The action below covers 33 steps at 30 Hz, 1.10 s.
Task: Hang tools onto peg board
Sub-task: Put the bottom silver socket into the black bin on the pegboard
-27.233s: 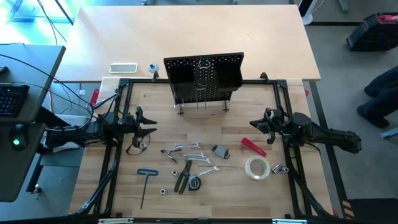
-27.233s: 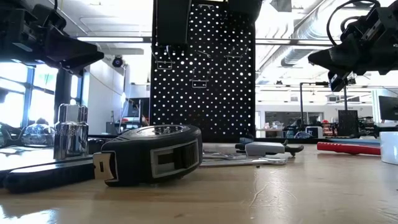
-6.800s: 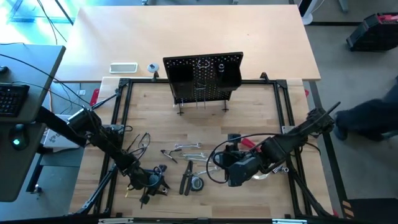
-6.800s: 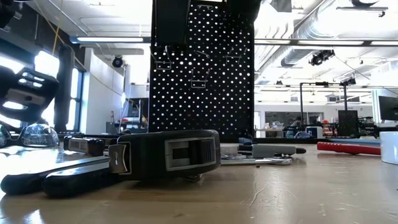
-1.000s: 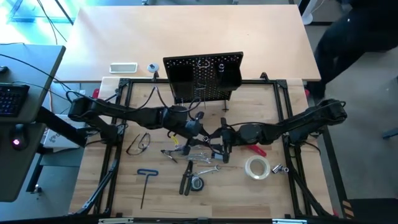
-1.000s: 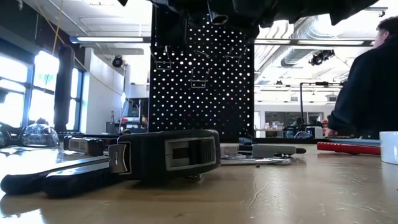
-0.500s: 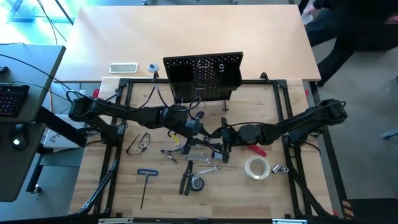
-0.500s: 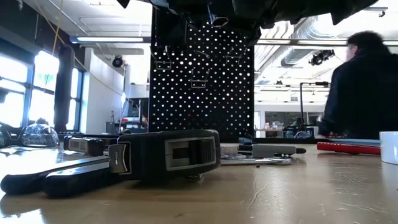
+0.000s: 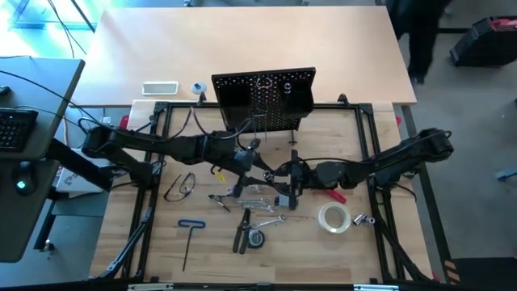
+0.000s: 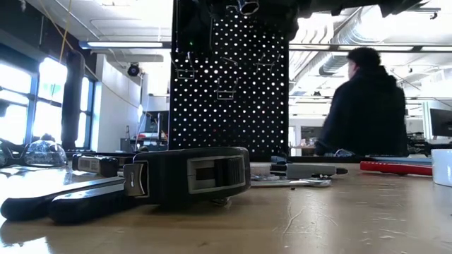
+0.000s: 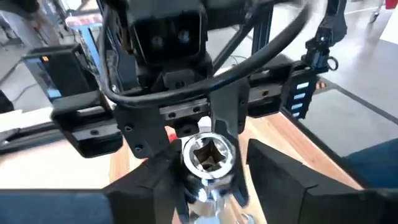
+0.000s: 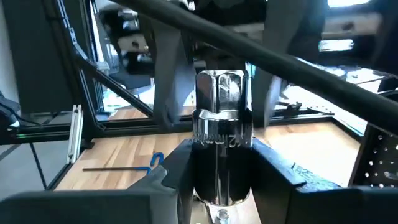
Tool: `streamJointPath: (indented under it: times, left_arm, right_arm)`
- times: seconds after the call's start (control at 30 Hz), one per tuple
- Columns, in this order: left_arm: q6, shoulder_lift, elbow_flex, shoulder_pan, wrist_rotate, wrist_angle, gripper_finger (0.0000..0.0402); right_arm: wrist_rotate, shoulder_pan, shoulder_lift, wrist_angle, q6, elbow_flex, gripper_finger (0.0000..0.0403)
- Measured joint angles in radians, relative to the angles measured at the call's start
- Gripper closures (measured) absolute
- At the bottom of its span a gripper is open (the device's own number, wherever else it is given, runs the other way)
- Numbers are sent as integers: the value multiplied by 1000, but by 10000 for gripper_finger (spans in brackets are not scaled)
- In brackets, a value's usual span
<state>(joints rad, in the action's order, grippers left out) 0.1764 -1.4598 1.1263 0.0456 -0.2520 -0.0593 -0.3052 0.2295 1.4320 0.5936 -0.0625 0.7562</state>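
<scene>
Right gripper (image 12: 221, 168) is clamped on the chrome socket (image 12: 222, 124), holding it upright above the table, in front of the peg board (image 9: 263, 101) and clear of it. Left gripper (image 11: 208, 180) faces it, fingers parted around the socket's square-drive end without a firm hold.

Risk: the smooth, round socket may slip or twist in a one-sided grip and drop among the wrenches (image 9: 257, 191) below.

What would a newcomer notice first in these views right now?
Both arms meet before the peg board, the right tool clamping a chrome socket that the left tool brackets with open jaws. In the low view, a black tape measure fills the foreground, and a person stands beyond the table.
</scene>
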Motion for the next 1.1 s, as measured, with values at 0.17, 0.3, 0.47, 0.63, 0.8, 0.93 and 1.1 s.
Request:
streamJointPath:
  times: [0.17, 0.3, 0.47, 0.63, 0.8, 0.93, 1.1]
  left_arm:
    - [6, 57, 0, 0, 11, 36, 210]
    - [19, 107, 3, 1, 50, 118, 208]
    - [28, 162, 3, 5, 88, 245, 208]
    - [27, 213, 3, 3, 136, 348, 208]
    - [27, 233, 2, 10, 230, 441, 208]
    - [34, 252, -42, 26, 262, 278, 208]
    - [62, 253, -160, 51, 261, -56, 209]
  right_arm:
    - [-14, 0, -34, 2, 32, 0, 290]
    - [-46, 5, -58, -94, 62, 40, 290]
    - [-137, 28, -60, -262, 126, 162, 290]
    - [-207, 50, -60, -410, 176, 290, 290]
    - [-270, 61, -61, -513, 213, 402, 290]
    - [-250, 71, -61, -486, 222, 433, 290]
    - [-169, 81, -60, -362, 256, 435, 290]
